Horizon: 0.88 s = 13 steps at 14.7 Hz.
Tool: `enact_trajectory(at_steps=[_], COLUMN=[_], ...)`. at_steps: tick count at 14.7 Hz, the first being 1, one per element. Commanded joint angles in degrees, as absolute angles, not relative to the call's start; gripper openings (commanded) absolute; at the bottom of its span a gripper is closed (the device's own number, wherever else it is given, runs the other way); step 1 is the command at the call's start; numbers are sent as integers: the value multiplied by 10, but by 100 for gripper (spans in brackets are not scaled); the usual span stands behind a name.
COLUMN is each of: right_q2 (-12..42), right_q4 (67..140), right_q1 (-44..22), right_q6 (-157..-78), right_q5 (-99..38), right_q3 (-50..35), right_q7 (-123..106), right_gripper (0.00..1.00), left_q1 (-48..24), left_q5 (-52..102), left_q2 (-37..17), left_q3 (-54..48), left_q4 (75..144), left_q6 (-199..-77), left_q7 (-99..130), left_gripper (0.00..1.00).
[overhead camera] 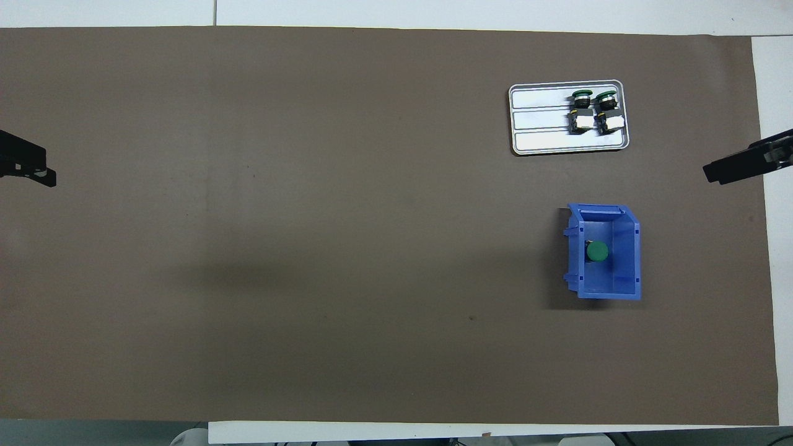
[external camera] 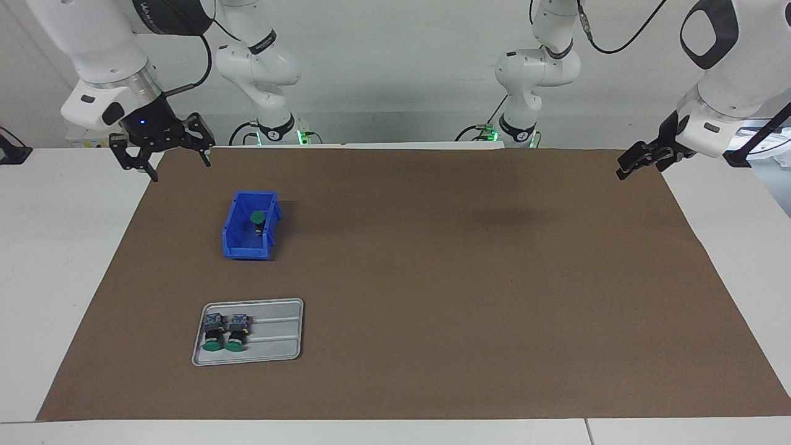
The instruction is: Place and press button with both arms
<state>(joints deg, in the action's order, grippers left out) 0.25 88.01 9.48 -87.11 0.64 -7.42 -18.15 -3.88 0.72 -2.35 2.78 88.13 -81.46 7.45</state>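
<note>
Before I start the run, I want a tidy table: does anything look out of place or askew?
Nothing stands out. One button stands cap-up in the blue bin; two more lie side by side on the grey tray.

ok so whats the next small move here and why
Probably the right end effector, open and raised at the mat's edge at its own end of the table, should move over the blue bin. One button stands in it, green cap up; two more lie on the tray. The left end effector waits.
</note>
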Motion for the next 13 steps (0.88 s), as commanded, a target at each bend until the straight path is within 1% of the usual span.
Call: enact_trajectory(at_steps=[1, 6, 7, 9, 13], right_q2=[18, 10, 5, 5, 6], right_q4=[858, 863, 865, 864, 865], right_q1=[103, 93, 79, 20, 14], right_q6=[-840, -828, -826, -829, -831], right_q5=[19, 17, 18, 18, 17], right_q3=[-80, -71, -52, 8, 17], right_q7=[-94, -70, -70, -70, -69], right_gripper=[100, 100, 100, 100, 100], left_q1=[-33, -33, -33, -33, -33], left_q5=[11, 11, 11, 11, 11], left_q2=[-17, -18, -18, -17, -18], left_q3=[27, 27, 27, 27, 27], left_q4=[887, 888, 887, 887, 888], left_q6=[-821, -822, -822, -822, -822], left_q7=[70, 69, 70, 69, 70], left_gripper=[100, 100, 100, 100, 100])
